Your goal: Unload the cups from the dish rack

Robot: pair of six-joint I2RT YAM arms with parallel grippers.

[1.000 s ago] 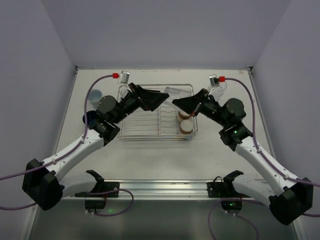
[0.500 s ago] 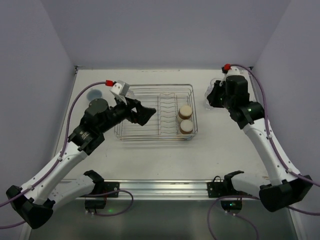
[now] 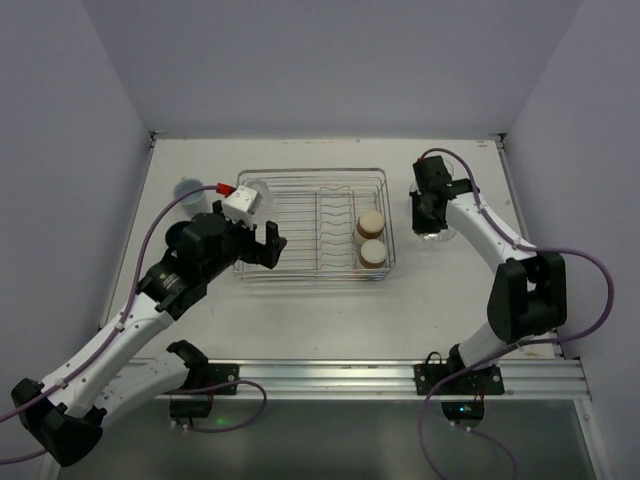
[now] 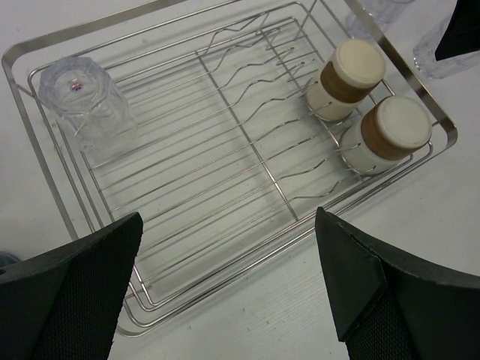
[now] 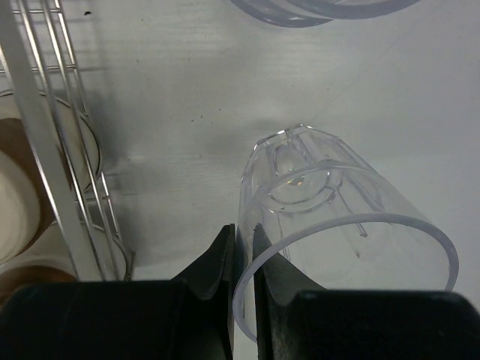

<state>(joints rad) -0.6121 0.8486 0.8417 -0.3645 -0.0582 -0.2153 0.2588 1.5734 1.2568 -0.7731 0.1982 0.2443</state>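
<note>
The dish rack [image 3: 386, 205] is a silver wire basket in the middle of the table. Two tan cups [image 3: 371, 223] [image 3: 373, 253] lie at its right end, and a clear tumbler [image 3: 250, 188] stands upside down in its far left corner. My left gripper [image 3: 263, 246] hangs open and empty over the rack's near left corner; the left wrist view shows the rack [image 4: 225, 247], the tumbler [image 4: 86, 101] and both tan cups [image 4: 345, 75] [image 4: 386, 135]. My right gripper [image 5: 244, 255] is shut on the wall of a clear tumbler [image 5: 337, 217] [image 3: 436, 234], just right of the rack.
A blue cup [image 3: 187, 188] stands on the table left of the rack. Other clear cups [image 5: 322, 7] stand just beyond the held tumbler. The rack's right wall [image 5: 45, 150] is close to my right gripper. White walls close in the far side.
Both grippers have left the middle of the rack. The right one swung out to the right and came down beside the rack with the tumbler. The left one drew back to the near left corner.
</note>
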